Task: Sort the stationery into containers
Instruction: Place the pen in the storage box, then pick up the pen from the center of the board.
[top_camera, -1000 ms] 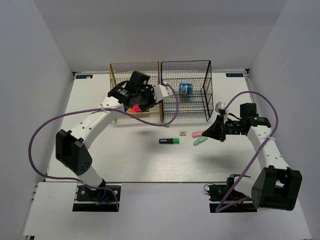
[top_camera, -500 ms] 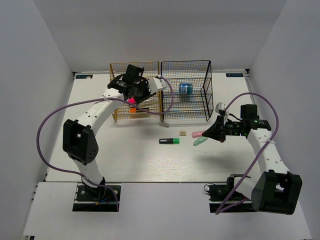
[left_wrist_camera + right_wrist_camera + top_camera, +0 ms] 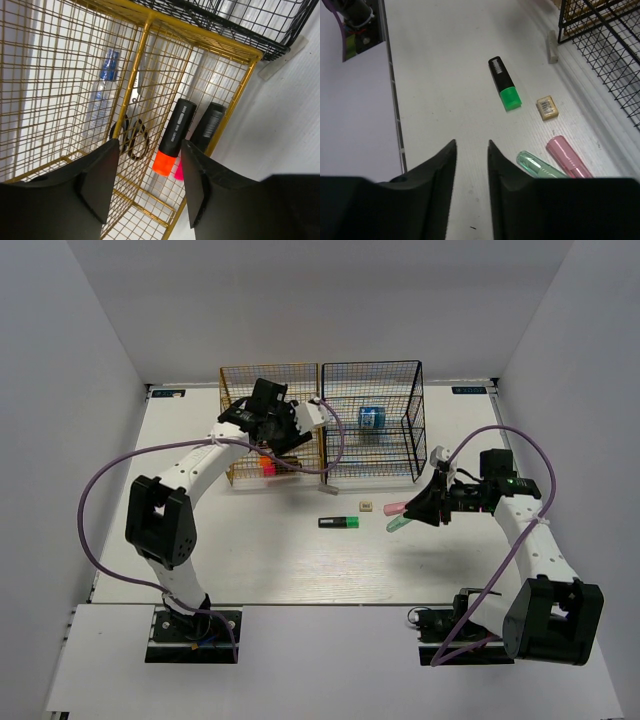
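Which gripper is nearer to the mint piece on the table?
Right. The right gripper hovers beside the mint piece; the left gripper is at the yellow rack.

I saw thin painted metal wire on the yellow rack [image 3: 200,36] and the black rack [image 3: 400,445]. The table [image 3: 435,90] was matt white. The green-capped marker [image 3: 504,85] was smooth plastic, and the mint piece [image 3: 540,165] looked translucent.

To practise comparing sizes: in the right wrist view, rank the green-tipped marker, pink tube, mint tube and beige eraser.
Green-tipped marker and pink tube look alike; the tube is nearer and cut off.
Then mint tube, also cut off.
Smallest: beige eraser.
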You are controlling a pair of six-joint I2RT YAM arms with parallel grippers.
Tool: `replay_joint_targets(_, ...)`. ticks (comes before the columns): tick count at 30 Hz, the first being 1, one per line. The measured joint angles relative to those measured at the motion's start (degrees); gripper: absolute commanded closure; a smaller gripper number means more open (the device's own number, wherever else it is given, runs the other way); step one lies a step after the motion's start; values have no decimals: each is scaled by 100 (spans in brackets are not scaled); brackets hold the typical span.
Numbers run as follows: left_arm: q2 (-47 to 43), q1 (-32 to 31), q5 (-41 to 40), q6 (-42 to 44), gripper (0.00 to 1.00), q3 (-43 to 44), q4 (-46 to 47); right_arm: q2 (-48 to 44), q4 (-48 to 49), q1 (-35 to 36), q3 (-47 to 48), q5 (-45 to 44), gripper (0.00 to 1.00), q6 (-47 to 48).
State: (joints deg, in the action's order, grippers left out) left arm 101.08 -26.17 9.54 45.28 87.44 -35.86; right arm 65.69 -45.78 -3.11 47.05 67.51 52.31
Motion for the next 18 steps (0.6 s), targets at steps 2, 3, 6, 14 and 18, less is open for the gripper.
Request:
replay_joint_targets(2, 0, 13, -24, -13, 36, -74, 79, 2, -118, 0, 9, 0, 50, 83)
replay_joint_targets(3, 0, 15, -39, -31, 36, -83, 92, 4, -170, 0, 13, 4, 50, 153)
replay_joint_targets(6, -24, 20, -46, -162, 68, -85, 177, 22, -407, 4, 101, 4, 92, 426)
replay_joint_targets(14, -1478, -17, 0, -1759, 39, -850, 166, 778, -1801, 570, 1019, -13, 62, 2544)
replay_joint_targets(18, -3292, -50, 20, -3058, 26, -1720, 125, 1327, -1246, 1434, 1106, -1086, 38, 2826)
